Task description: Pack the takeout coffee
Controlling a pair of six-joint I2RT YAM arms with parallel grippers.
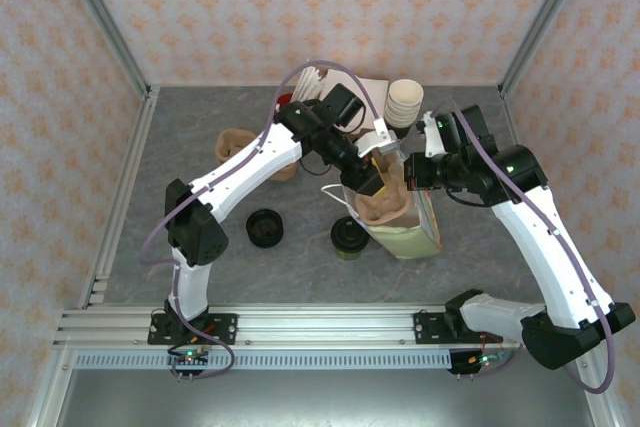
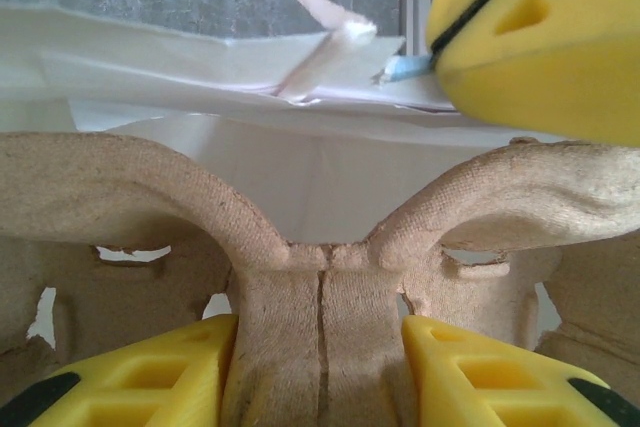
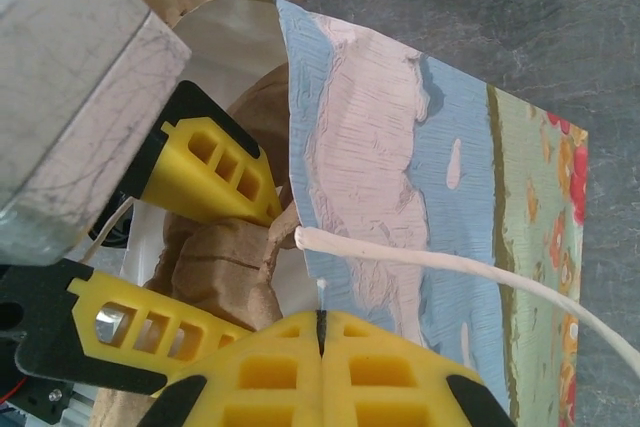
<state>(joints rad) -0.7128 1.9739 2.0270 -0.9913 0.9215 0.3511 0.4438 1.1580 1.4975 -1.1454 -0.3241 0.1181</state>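
Observation:
The takeout coffee (image 1: 348,236), a small cup with a black lid and greenish sides, stands on the table just left of the paper bag (image 1: 418,235). A brown pulp cup carrier (image 1: 381,205) sits in the bag's open mouth. My left gripper (image 1: 375,185) is part open around the carrier's centre post (image 2: 320,297), one yellow finger on each side. My right gripper (image 1: 412,175) is shut on the bag's rim, its pads (image 3: 280,372) pressed together on the paper edge beside the printed wall (image 3: 450,147). In the left wrist view the right gripper's finger (image 2: 540,37) sits above the carrier.
A low black round item (image 1: 265,228) lies left of the coffee. A second pulp carrier (image 1: 236,146) sits further back left. A stack of cream cups (image 1: 405,102) and a cardboard box (image 1: 352,87) stand at the back. The bag's white cord handle (image 3: 450,267) hangs across its side.

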